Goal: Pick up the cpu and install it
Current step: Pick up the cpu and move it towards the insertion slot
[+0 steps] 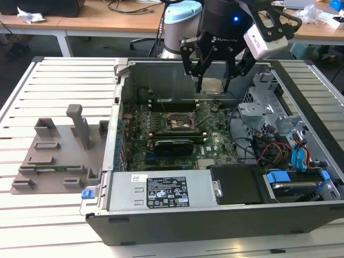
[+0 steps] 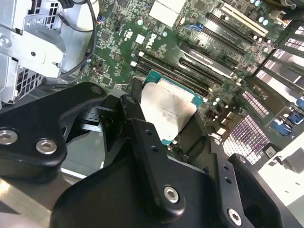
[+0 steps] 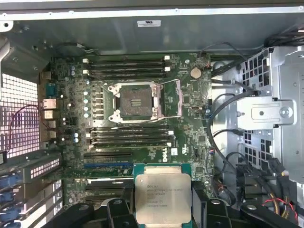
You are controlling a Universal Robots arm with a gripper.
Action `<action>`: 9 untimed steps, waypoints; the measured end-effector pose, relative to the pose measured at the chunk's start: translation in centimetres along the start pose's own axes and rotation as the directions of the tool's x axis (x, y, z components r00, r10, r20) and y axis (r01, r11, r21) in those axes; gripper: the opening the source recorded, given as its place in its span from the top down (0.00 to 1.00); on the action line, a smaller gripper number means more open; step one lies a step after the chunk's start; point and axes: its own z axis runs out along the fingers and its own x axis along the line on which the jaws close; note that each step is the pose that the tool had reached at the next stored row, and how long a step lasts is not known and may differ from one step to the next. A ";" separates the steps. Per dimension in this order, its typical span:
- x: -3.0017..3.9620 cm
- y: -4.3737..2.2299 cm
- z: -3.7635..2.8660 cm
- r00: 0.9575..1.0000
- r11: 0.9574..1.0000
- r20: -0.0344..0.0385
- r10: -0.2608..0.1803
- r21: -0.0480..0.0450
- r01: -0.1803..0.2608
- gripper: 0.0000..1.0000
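We see the black two-fingered gripper point(image 1: 212, 88) clenched on the cpu point(image 1: 212, 85), a small flat square chip with a pale silver metal top and a green border. In both wrist views the fingers point(image 3: 118, 211) press against two opposite edges of the chip point(image 2: 168, 111). It hangs in the air above the green motherboard point(image 3: 190, 133) inside the open grey metal computer case point(image 1: 215, 215), apart from the dark square socket point(image 3: 135, 99), whose frame stands open. The case lies on a pale slatted table point(image 1: 54, 75), with a grey moulded fixture point(image 1: 59, 156) at the exterior view's left.
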 end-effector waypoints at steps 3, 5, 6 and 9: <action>0.01 0.01 0.31 1.000 1.000 0.000 0.000 0.000 0.000 0.45; 0.09 0.03 0.41 1.000 1.000 0.000 0.000 0.000 0.000 0.45; 0.16 0.04 0.47 1.000 1.000 0.000 0.000 0.000 0.000 0.45; 0.39 0.08 0.56 1.000 1.000 0.000 0.000 0.000 0.000 0.45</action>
